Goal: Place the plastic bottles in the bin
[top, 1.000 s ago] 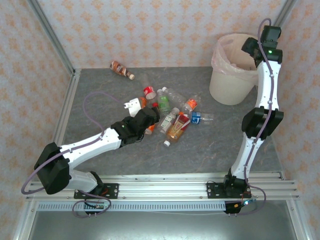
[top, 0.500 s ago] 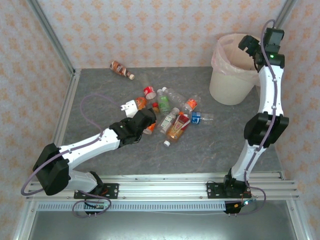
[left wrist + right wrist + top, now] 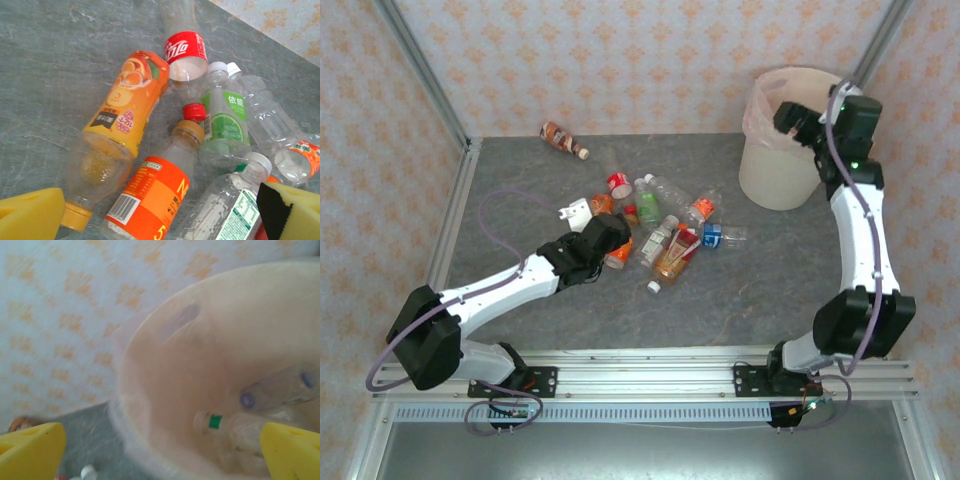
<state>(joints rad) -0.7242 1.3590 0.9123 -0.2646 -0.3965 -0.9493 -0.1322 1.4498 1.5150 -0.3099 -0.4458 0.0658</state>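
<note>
Several plastic bottles lie in a heap mid-table, and a brown one lies apart at the back left. My left gripper hovers over the heap's left side, open. Between its yellow pads lies an orange-labelled bottle, untouched. Beside that are an orange-juice bottle, a red-labelled one and a green-labelled one. My right gripper hangs open and empty over the bin. Inside the bin lie clear bottles, one with a green band.
Papered walls with metal corner posts close the table at the back and sides. The bin stands in the back right corner. A metal rail runs along the near edge by the arm bases.
The right gripper's jaws have spread wide, and that arm has swung left over the bin's mouth. The left gripper has drawn back slightly to the left over the heap.
</note>
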